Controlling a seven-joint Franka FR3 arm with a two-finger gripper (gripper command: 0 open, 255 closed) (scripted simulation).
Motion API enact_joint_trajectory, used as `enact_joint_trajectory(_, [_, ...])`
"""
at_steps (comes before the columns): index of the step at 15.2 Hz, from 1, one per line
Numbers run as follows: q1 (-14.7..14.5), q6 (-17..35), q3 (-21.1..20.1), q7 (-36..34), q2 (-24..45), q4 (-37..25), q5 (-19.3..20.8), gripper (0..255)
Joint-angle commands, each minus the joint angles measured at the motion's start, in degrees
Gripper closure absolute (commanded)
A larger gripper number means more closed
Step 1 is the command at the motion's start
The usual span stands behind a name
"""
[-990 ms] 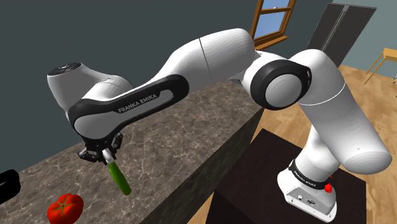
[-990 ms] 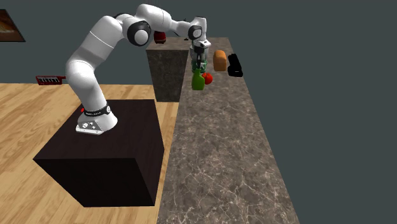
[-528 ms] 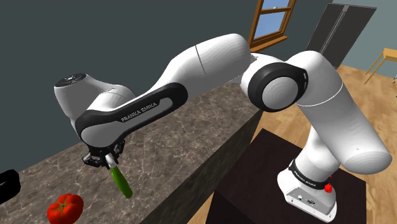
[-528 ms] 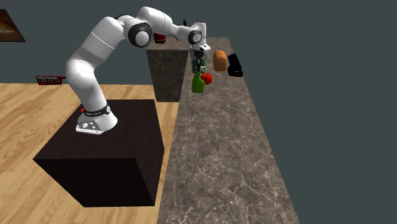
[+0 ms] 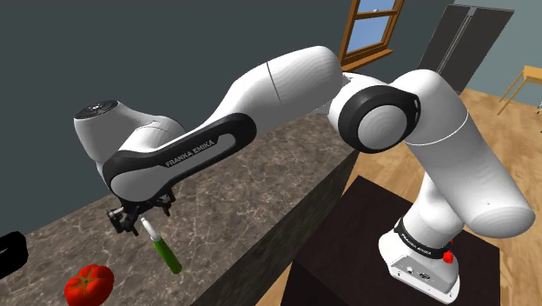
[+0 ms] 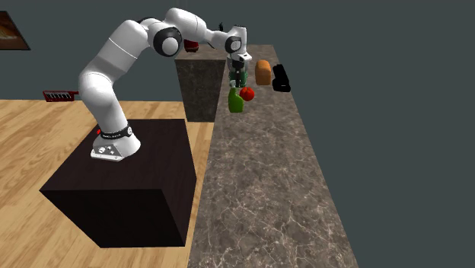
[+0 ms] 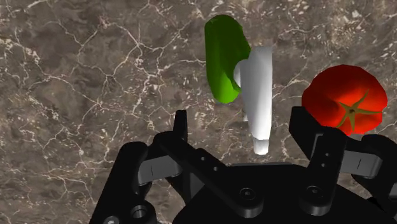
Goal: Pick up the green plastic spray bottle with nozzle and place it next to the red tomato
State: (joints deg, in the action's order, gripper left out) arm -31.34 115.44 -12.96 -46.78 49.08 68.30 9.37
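The green spray bottle with a white nozzle stands on the dark marble counter, close beside the red tomato. My gripper hovers just above it, open. In the wrist view the fingers stand wide apart on either side of the white nozzle without touching it. The green body lies beyond the nozzle, and the tomato sits outside the other finger. The second exterior view shows the bottle next to the tomato under the gripper.
An orange-brown loaf-like object and a black object sit further along the counter past the tomato. The black object's corner shows at the shoulder view's left edge. The counter's edge drops to the stand.
The arm lowered the bottle slightly, then the fingers spread and let go of the nozzle. The bottle now stands free by the tomato.
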Motion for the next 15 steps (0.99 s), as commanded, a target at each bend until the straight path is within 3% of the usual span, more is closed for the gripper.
enact_joint_trajectory(1, [0.0, 0.0, 0.0, 0.0, 0.0, 0.0, 0.0, 0])
enact_joint_trajectory(3, [0.0, 0.0, 0.0, 0.0, 0.0, 0.0, 0.0, 0])
enact_joint_trajectory(7, [0.0, -5.5, -0.4, 0.4, -2.6, -2.9, -0.5, 0])
enact_joint_trajectory(15, [0.0, -5.5, -0.4, 0.4, -2.6, -2.9, -0.5, 0])
